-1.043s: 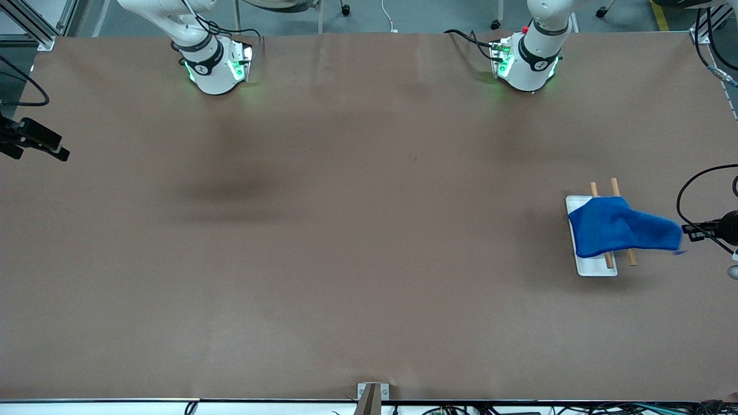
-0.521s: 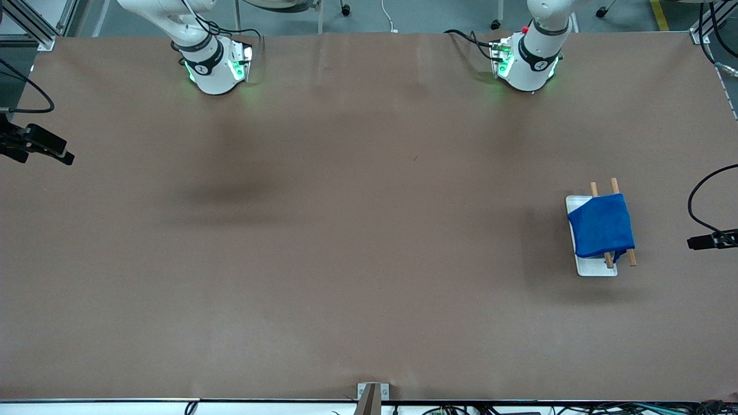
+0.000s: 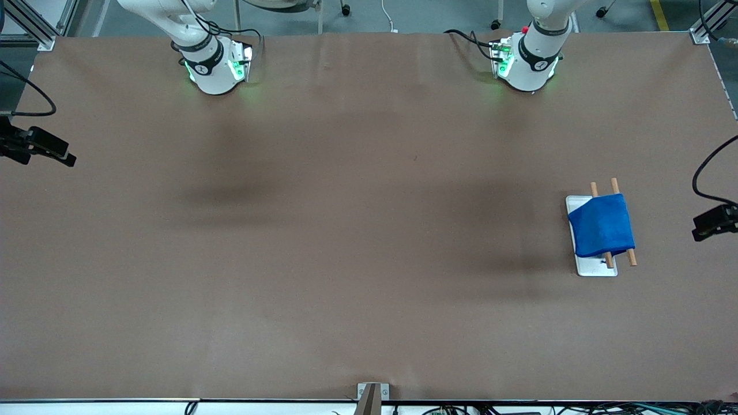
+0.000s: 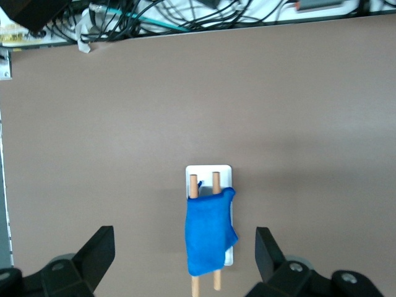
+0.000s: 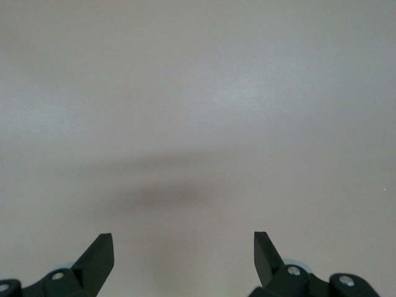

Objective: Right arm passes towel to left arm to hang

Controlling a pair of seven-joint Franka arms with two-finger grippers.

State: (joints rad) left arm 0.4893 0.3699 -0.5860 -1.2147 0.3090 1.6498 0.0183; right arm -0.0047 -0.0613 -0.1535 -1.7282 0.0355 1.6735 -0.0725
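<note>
The bright blue towel (image 3: 601, 226) hangs draped over two wooden rods (image 3: 614, 187) of a small rack with a white base (image 3: 594, 268), toward the left arm's end of the table. Nothing holds it. My left gripper (image 3: 715, 222) is up in the air at that end, clear of the towel. In the left wrist view the left gripper (image 4: 184, 247) stands open and empty, high above the towel (image 4: 209, 238) and the rods (image 4: 193, 185). My right gripper (image 3: 40, 151) waits at the right arm's end. In the right wrist view it (image 5: 184, 247) is open over bare table.
Brown table cover (image 3: 346, 230) fills the view, with both arm bases (image 3: 216, 66) along its farthest edge. Cables and a white strip (image 4: 185, 18) lie off the table's edge near the rack. A small metal bracket (image 3: 372, 395) sits at the nearest edge.
The left gripper opened and let go of the towel's end, which dropped to hang on the rods. That gripper then drew away and upward. The right gripper barely shifted.
</note>
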